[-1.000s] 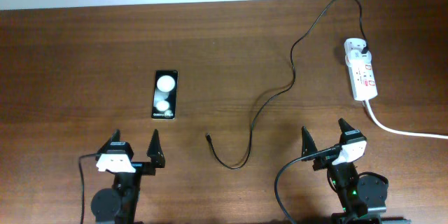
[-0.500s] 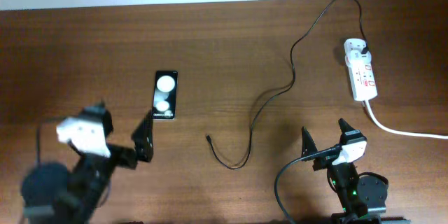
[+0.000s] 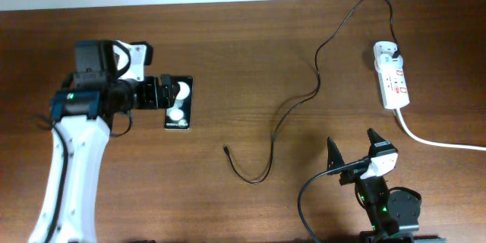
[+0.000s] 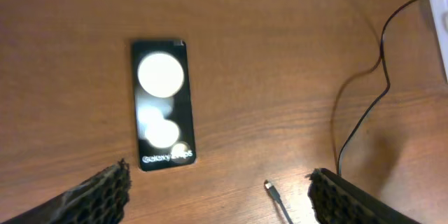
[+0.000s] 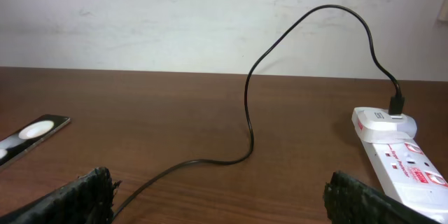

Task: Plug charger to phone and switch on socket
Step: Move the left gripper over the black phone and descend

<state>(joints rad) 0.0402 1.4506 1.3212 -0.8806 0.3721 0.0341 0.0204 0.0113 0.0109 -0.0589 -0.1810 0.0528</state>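
Spread wide above the phone (image 4: 162, 103), the left claw (image 4: 217, 170) should clasp its long edges gently, leaving the lower end clear for the charger (image 5: 246, 112), while the right claw (image 3: 351, 140) rests open.

This seems to be a robotics lab bench. A plain brown wooden worktop (image 3: 228, 45) stands against a bare white wall (image 5: 175, 14). A left arm (image 3: 68, 167) and a right arm (image 3: 387, 209) rise from the near edge of the worktop, and a white socket (image 3: 392, 83) lies at its far right.
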